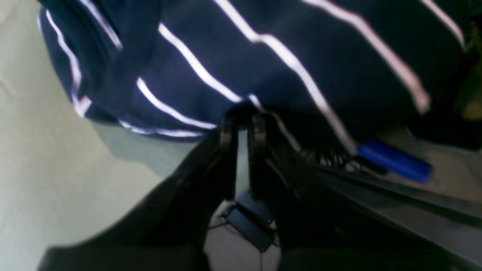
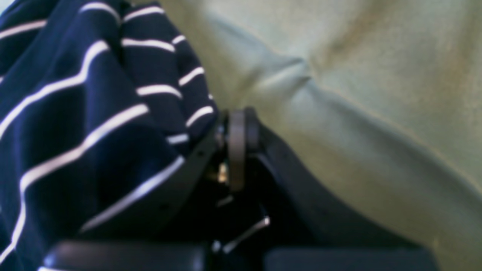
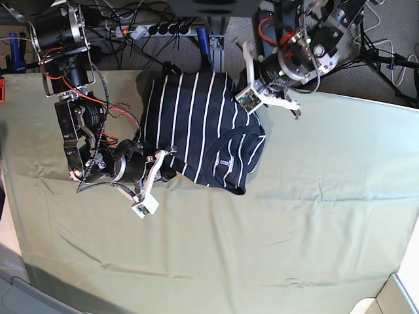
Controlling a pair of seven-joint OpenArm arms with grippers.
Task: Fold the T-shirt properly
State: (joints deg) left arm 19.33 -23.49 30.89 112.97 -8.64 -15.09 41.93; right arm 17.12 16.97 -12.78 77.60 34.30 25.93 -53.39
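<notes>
Pretty much all the free room is from 3 round to 8 o'clock: bare olive-green cloth [image 3: 294,216], just wrinkles. The bunched T-shirt [image 3: 196,127] blocks the 11–12 o'clock part, with the right gripper [image 3: 167,171] crowding its 8 o'clock edge and the left gripper [image 3: 252,108] its 2 o'clock corner. Cables and a power strip [image 3: 154,29] clutter 12 o'clock.

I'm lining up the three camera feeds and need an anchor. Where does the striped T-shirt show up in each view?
Left wrist: the T-shirt fills the upper part, above the left gripper.
Right wrist: it covers the left side, beside the right gripper.
Base: it lies bunched at upper centre, between both arms.
Shared landmark: the olive-green cloth under the shirt, visible in all three.
</notes>
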